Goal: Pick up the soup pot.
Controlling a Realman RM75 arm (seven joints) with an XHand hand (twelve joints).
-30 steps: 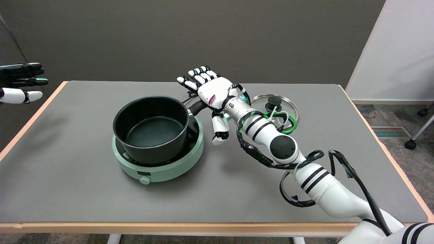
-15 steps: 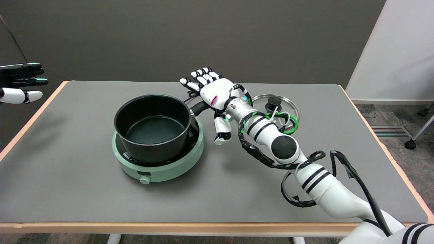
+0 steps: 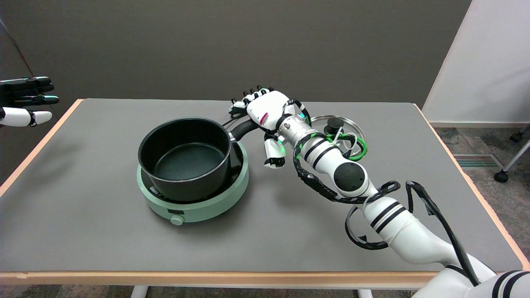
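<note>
Soup pot [image 3: 185, 156] sits unlifted on green hotplate [image 3: 194, 198]; right hand [image 3: 265, 114] over its handle [image 3: 242, 129], fingers curling around it, firm grip uncertain; lift remains.

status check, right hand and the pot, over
Right hand curled over pot handle, grip unconfirmed. Pot seated on green burner. Lid behind the arm, nothing blocking lift.
</note>
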